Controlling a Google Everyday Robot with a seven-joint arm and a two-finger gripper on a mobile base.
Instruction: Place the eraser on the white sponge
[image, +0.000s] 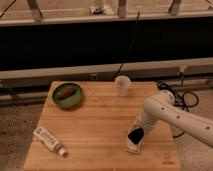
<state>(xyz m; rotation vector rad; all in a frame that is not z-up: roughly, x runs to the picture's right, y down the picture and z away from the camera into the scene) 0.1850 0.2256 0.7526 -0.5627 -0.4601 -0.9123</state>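
The gripper (136, 134) pinches the dark eraser (135, 135) just above the white sponge (133, 146); release remains.

Single camera view, raised, looking down and forward at an angle onto the wooden table (95, 127); mid distance, whole tabletop in frame except the near edge, cut off at the bottom. Far side of the table faces a dark wall band (75, 42) and rails along the top. Arm (172, 115) enters from the right edge, so the camera sits left of the arm's base side. Gripper (135, 136) low, right of centre, near the front of the table. Only one view, no overlap to report
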